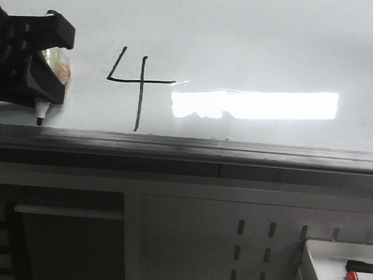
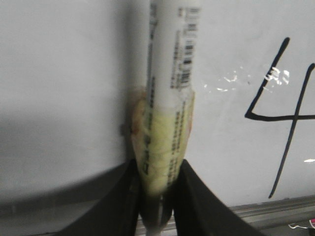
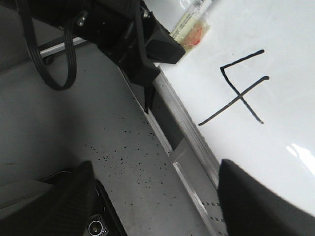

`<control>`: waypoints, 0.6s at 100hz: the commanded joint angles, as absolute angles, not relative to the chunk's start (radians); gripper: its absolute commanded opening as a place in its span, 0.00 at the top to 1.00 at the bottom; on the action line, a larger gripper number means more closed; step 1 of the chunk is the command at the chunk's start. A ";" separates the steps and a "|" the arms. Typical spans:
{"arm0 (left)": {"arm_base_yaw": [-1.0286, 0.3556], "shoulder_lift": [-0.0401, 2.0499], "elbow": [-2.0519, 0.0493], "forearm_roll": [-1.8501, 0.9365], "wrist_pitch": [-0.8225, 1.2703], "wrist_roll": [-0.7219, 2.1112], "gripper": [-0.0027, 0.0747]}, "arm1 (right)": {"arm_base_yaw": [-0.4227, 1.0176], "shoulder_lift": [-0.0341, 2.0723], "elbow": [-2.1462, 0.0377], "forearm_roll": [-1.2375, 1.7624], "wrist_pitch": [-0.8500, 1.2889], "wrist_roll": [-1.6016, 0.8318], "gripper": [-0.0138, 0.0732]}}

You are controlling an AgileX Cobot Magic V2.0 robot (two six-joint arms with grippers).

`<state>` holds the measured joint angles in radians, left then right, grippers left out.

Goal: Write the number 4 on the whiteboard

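Note:
The number 4 (image 1: pixel 136 85) is drawn in thin black strokes on the whiteboard (image 1: pixel 257 42), left of the bright glare. It also shows in the left wrist view (image 2: pixel 285 113) and the right wrist view (image 3: pixel 240 93). My left gripper (image 1: pixel 44 82) is left of the 4, close to the board, and shut on a white marker (image 2: pixel 170 59) wrapped in yellowish tape. The marker's dark tip (image 1: pixel 39 119) points down just above the dark grey ledge (image 1: pixel 186 147). My right gripper (image 3: pixel 157 206) is open and empty, off the board, over the grey floor.
A small white tray (image 1: pixel 315 264) with coloured markers (image 1: pixel 362 279) sits at the lower right, below the ledge. A perforated grey panel (image 1: pixel 249 247) lies under the board. The left arm and its cables (image 3: pixel 74 29) show in the right wrist view.

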<state>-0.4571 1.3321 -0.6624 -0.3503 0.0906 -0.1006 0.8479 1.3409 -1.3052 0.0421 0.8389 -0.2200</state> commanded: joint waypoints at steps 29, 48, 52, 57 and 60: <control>-0.458 1.247 -0.693 -0.358 0.073 -0.109 0.48 | 0.849 1.242 -1.324 0.012 0.825 -0.202 0.59; -0.458 1.066 -0.683 -0.326 0.154 -0.109 0.56 | 0.849 1.103 -1.206 -0.016 0.761 -0.156 0.91; -0.458 1.021 -0.673 -0.326 0.159 -0.107 0.65 | 0.849 1.057 -1.162 -0.015 0.718 -0.149 0.91; -0.458 0.943 -0.656 -0.326 0.159 -0.092 0.78 | 0.849 0.992 -1.101 -0.015 0.654 -0.149 0.91; -0.458 0.901 -0.644 -0.323 0.154 -0.082 0.87 | 0.849 0.952 -1.053 -0.015 0.611 -0.149 0.91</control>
